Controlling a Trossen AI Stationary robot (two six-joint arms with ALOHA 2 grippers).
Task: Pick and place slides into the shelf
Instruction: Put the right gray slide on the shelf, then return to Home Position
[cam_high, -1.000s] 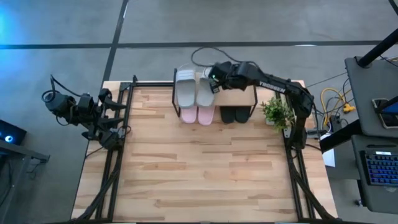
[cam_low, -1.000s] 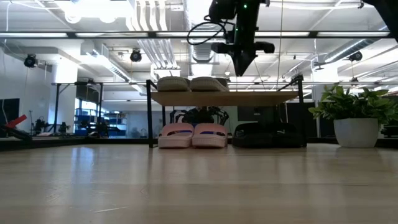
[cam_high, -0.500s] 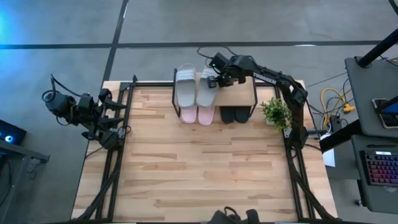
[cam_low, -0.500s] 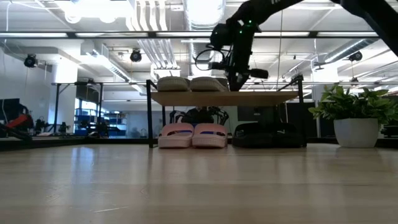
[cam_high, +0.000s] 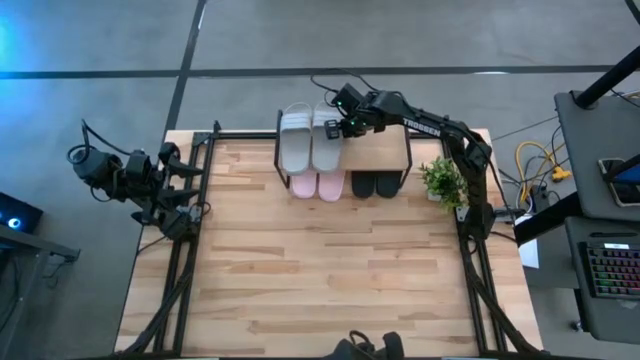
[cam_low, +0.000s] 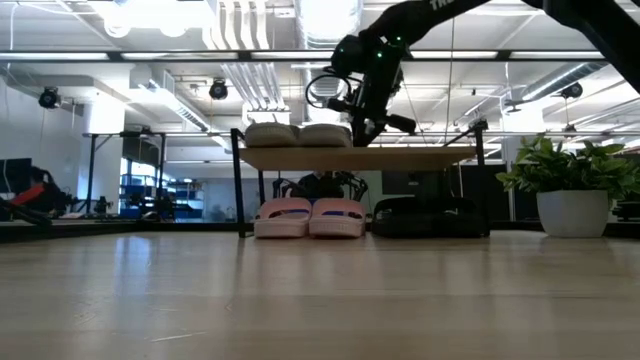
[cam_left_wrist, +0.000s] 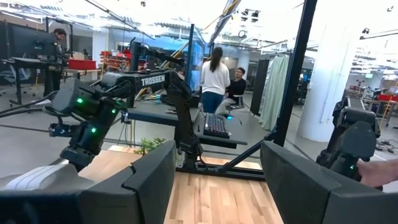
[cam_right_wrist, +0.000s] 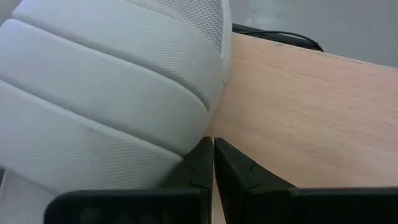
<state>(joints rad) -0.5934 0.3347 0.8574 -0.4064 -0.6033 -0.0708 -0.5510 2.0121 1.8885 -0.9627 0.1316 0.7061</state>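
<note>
The grey-green pair (cam_high: 311, 139) now sits squared at the shelf (cam_high: 385, 150) top's left end; the right gripper (cam_high: 343, 124), closed and empty, seemingly just nudged it straight.

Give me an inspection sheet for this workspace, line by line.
Surface: wooden tabletop, bare in front of the shelf.
Job's things: grey-green slides on the shelf's plank; pale pink slides and black slides beneath it.
Clutter: potted plant beside the shelf.
Grippers: right gripper shut, against a grey-green slide on the plank, nothing held; left gripper open, parked off the table's left edge.
Cables: yellow and dark cables right of the table.
Surroundings: people at desks behind; keyboard at right.
</note>
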